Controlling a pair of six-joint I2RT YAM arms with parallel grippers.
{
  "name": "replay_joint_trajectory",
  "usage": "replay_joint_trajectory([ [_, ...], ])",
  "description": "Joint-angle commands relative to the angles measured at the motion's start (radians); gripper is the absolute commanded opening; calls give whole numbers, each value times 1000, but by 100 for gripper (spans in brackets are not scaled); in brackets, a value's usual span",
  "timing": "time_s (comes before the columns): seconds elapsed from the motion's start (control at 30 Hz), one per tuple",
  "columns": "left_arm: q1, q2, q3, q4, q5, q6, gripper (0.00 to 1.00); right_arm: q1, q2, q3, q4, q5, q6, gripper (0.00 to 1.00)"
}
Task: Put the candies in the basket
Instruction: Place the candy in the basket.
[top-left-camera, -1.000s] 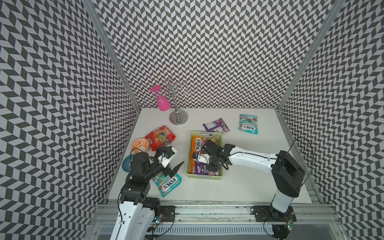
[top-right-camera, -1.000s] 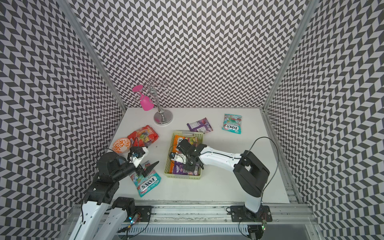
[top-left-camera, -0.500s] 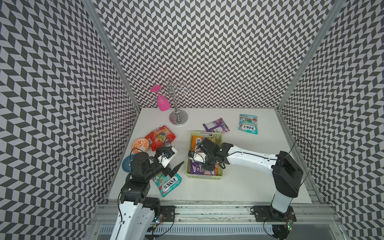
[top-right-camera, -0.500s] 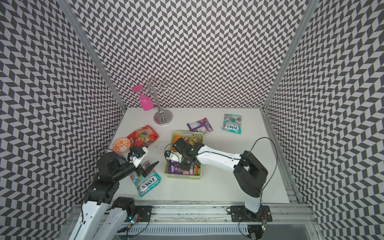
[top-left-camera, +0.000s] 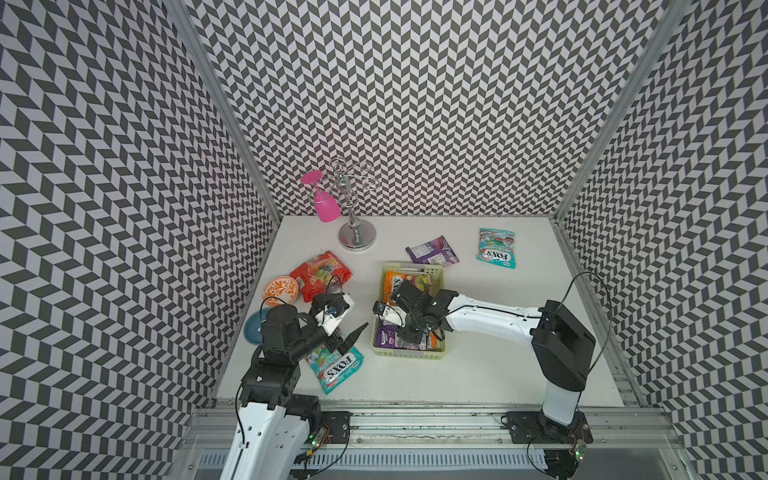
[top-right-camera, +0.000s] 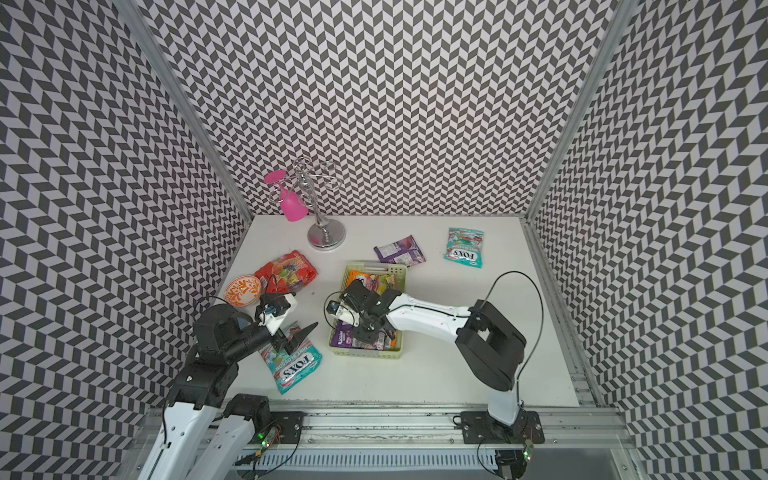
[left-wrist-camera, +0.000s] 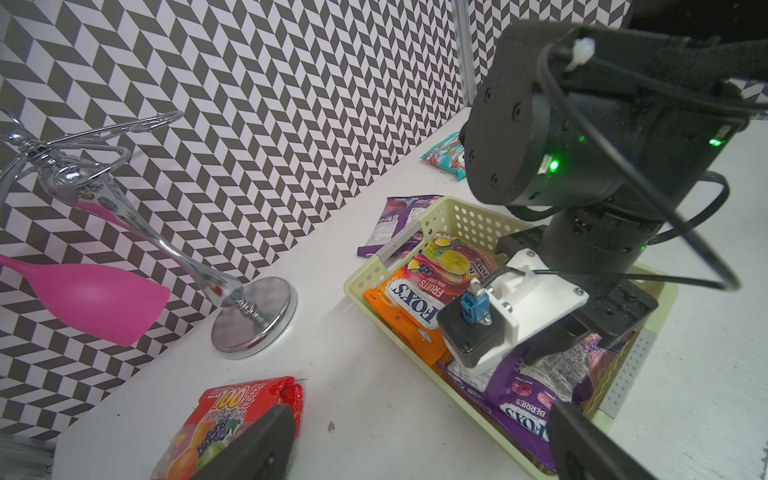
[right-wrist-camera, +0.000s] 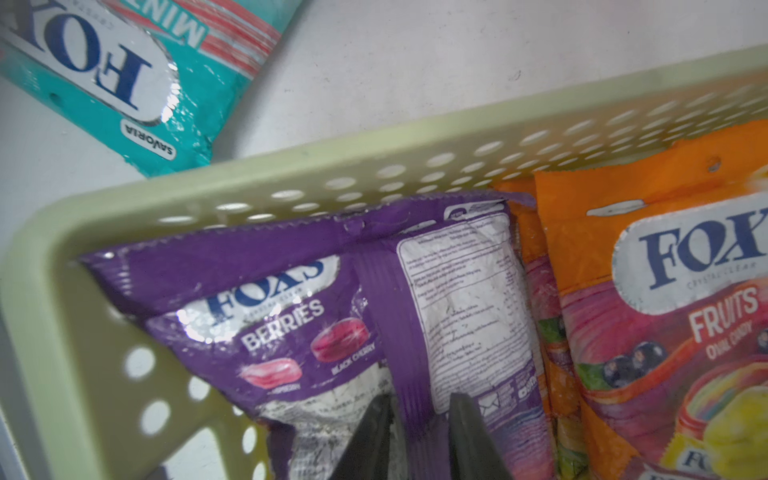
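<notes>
Right wrist view: the right gripper (right-wrist-camera: 420, 399), jaws narrowly parted astride the back seam of a purple candy bag (right-wrist-camera: 461, 299) (pinching or merely straddling, hard to say), low in the pale green basket (right-wrist-camera: 124, 199). The purple film alongside reads "FOX'S BERRIES", and an orange bag (right-wrist-camera: 665, 332) reads "FOX'S FRUITS OVAL CANDY". Light, slack and glossy, such bags would likely slip on the flat face and are best taken by a seam or crimped edge. Outside the rim lies a teal bag (right-wrist-camera: 104, 83) marked "FOX'S" and "SAVORIA", near the wide-open, empty left gripper (left-wrist-camera: 419, 409).

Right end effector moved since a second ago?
Yes. In a top view the right end effector has shifted across the basket toward its wall beside the near teal bag; the basket stayed put.
</notes>
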Motion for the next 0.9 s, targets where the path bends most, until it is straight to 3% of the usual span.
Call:
replay_joint_trajectory([
  [0.0, -1, -9, 1, 15, 6, -2, 99, 8, -14, 39, 1, -3, 13, 34],
  [0.23, -2, -10, -2, 18, 6, -5, 99, -29, -126, 32, 19, -142, 41, 41],
  [0.33, 8, -9, 4, 13, 0, -7, 99, -29, -117, -7, 74, -252, 66, 32],
  [0.43, 0, -9, 0, 18, 4, -6, 99, -31, -93, -32, 125, -374, 88, 8],
  [0.5, 1, -9, 3, 16, 6, -5, 99, -30, -76, -53, 161, -423, 107, 0],
  [0.87, 5, -10, 6, 13, -2, -8, 99, -30, 44, -185, 364, -438, 199, 0],
])
